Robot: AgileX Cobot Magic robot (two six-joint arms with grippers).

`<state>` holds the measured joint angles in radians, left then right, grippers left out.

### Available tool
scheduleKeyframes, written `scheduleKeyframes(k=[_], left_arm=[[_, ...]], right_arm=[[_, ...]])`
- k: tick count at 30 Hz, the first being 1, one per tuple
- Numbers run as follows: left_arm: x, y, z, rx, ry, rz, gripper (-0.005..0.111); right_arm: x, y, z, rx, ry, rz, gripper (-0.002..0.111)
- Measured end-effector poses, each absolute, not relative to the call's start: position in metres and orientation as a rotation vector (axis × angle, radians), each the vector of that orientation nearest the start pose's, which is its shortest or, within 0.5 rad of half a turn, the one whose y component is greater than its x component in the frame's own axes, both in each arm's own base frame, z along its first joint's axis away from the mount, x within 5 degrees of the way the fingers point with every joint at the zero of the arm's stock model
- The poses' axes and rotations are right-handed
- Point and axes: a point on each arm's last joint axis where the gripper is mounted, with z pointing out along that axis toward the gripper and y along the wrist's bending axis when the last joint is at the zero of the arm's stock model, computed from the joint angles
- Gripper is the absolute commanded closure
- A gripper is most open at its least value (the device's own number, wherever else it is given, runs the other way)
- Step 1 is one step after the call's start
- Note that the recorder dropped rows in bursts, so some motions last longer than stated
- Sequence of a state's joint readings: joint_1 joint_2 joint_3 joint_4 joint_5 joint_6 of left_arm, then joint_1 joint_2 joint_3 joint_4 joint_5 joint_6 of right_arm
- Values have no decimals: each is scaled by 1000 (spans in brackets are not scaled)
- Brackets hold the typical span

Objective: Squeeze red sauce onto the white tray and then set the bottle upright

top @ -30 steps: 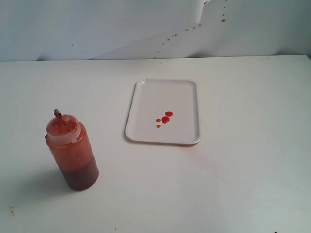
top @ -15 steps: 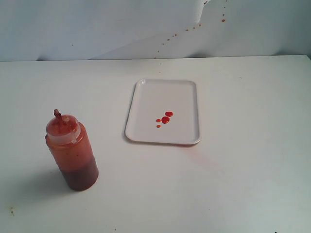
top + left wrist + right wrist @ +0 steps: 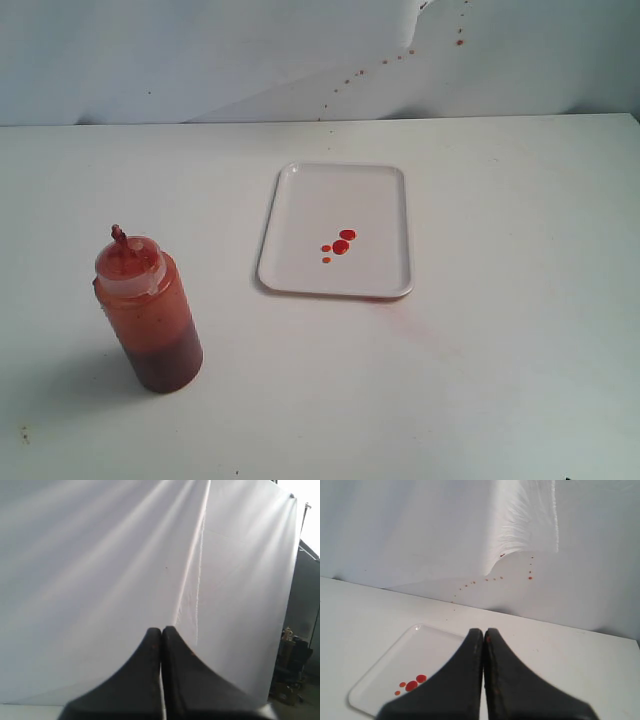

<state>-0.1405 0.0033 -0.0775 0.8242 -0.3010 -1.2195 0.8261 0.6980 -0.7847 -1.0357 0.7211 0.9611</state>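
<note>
The bottle (image 3: 150, 315) stands upright on the table at the left, its smeared nozzle pointing up and dark red-brown sauce showing through its wall. The white tray (image 3: 300, 200) lies flat at the middle, with a few drops of red sauce (image 3: 340, 246) near its front. The tray (image 3: 395, 657) and the sauce drops (image 3: 411, 685) also show in the right wrist view, partly behind my right gripper (image 3: 483, 632), which is shut and empty. My left gripper (image 3: 161, 631) is shut too, facing the pale backdrop. Neither gripper appears in the exterior view.
A pale backdrop (image 3: 250, 60) with small brown-red specks (image 3: 385, 62) rises behind the table. A faint pink smear (image 3: 420, 325) marks the table in front of the tray. At the far right of the left wrist view, dark equipment (image 3: 292, 660) stands beyond the backdrop.
</note>
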Motion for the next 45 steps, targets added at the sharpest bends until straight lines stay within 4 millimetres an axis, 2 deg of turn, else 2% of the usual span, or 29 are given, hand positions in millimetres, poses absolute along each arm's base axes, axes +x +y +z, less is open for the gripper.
scheduleKeyframes(k=[14,19,23,30,36,45], left_arm=[[40,-28,258,74,1212,-616,106],[40,-27,259,104,1194,-552,106],[43,-22,253,49,1180,-514,106],[53,-9,229,-104,1390,-385,106],[55,-7,213,-53,1574,-260,106],[54,-6,200,66,1703,-129,106]], right_arm=[[123,57,380,-259,1760,89,108],[123,57,380,-259,1760,89,108],[123,57,380,-259,1760,89,108],[123,57,380,-259,1760,89,108],[123,57,380,-259,1760,89,108],[123,57,380,-259,1760,89,108]])
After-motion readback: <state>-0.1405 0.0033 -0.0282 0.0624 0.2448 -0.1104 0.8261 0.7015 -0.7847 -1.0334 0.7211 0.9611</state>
